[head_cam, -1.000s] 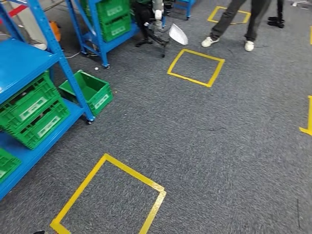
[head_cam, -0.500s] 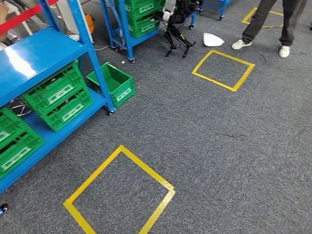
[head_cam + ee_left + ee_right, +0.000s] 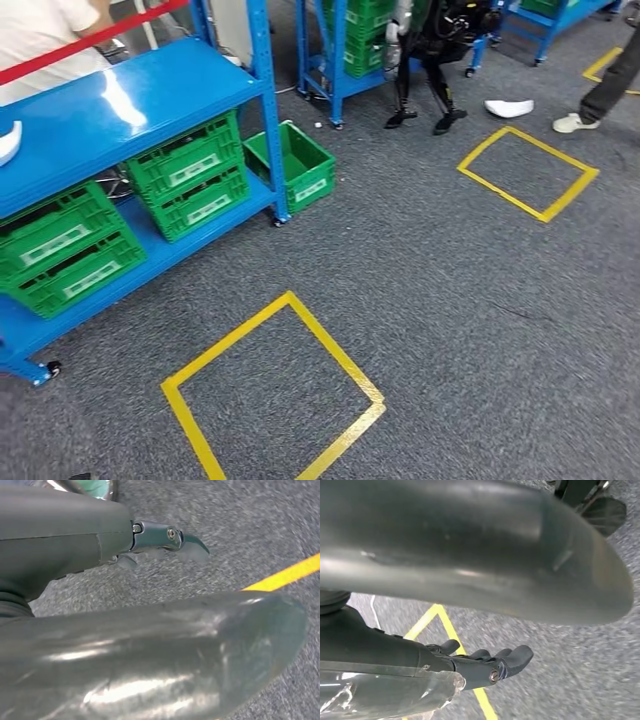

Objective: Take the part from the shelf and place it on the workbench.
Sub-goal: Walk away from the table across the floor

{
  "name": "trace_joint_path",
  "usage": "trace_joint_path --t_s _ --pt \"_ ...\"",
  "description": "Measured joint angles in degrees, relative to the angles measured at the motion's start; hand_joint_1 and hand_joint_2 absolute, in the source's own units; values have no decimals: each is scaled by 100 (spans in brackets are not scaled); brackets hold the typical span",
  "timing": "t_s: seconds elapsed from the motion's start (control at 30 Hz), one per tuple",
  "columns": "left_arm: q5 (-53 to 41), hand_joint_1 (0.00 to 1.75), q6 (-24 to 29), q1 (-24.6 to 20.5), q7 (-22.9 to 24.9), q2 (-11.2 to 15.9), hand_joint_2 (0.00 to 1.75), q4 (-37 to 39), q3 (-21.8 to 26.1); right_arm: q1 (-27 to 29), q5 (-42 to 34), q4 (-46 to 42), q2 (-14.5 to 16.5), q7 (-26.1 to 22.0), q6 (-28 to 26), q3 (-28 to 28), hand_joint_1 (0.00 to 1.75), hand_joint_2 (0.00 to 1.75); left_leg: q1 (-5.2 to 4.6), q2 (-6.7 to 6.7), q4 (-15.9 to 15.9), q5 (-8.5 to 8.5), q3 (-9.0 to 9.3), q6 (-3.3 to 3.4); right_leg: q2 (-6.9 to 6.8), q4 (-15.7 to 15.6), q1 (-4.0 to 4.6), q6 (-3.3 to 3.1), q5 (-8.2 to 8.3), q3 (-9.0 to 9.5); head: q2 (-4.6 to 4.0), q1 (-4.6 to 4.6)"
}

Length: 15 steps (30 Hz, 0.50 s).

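The blue shelf (image 3: pixel 151 95) stands at the left of the head view, with green crates (image 3: pixel 189 185) on its lower level. On its upper board, at the picture's left edge, lies a white rounded thing (image 3: pixel 7 142), cut off by the frame. My left hand (image 3: pixel 94 545) hangs over grey carpet, its dark fingers (image 3: pixel 177 537) stretched out and holding nothing. My right hand (image 3: pixel 433 540) hangs the same way, fingers (image 3: pixel 508 660) straight and apart from the thumb, with nothing in them.
A person in a white top (image 3: pixel 45 40) stands behind the shelf beyond a red bar. A green crate (image 3: pixel 294 165) sits on the floor by the shelf's post. Yellow tape squares (image 3: pixel 272 395) mark the carpet. Another robot (image 3: pixel 430 40), a white object (image 3: pixel 509 107) and a person's shoe (image 3: pixel 573 122) are farther off.
The whole picture has shifted right: the camera has turned toward the shelf, which now takes more of the left side. My hands hold nothing.
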Motion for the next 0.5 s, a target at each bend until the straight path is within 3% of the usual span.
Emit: trace_joint_path --t_s 0.07,0.1,0.17,0.23,0.3,0.37,0.4,0.43,0.5 --pt "0 0 15 1 2 -3 0 0 0 6 -1 2 3 2 2 1 0 0 4 -138 11 19 -39 -70 222 -446 -31 -20 111 207 1 -1" --pt "0 0 21 13 2 -4 0 0 0 8 -1 3 4 3 2 1 0 0 12 -199 7 37 -62 -108 234 -484 -24 -47 90 225 1 -1" --pt "2 0 24 57 2 -9 0 0 0 3 -2 3 7 -5 2 2 0 0 38 -246 -6 59 -98 -178 102 -501 -8 -128 117 234 0 -1" --pt "9 0 22 70 0 -12 0 0 0 4 -1 3 11 -30 2 2 0 0 29 22 253 -126 -238 -226 -53 -537 -6 -209 150 238 0 -45" --pt "19 0 14 36 -2 -15 0 0 0 27 1 3 13 -44 1 2 0 0 17 334 952 -523 -570 -256 -234 -551 15 -252 151 236 0 -100" --pt "22 0 7 23 -1 -20 0 1 0 44 1 3 13 -45 -1 2 0 0 19 395 1568 -752 -848 -269 -418 -550 36 -266 142 233 0 -112" --pt "23 0 6 31 -1 -22 0 2 0 41 1 3 13 -44 -1 2 0 0 18 403 1613 -707 -854 -266 -498 -549 42 -268 137 236 0 -112" --pt "24 0 6 40 -1 -22 0 2 0 35 0 3 13 -44 0 2 0 0 15 420 1451 -569 -757 -256 -569 -549 47 -265 132 243 0 -113" --pt "24 0 5 43 -1 -17 0 2 0 22 0 3 16 -44 1 3 0 0 -10 622 720 -202 -350 -215 -706 -545 62 -240 112 268 0 -119"
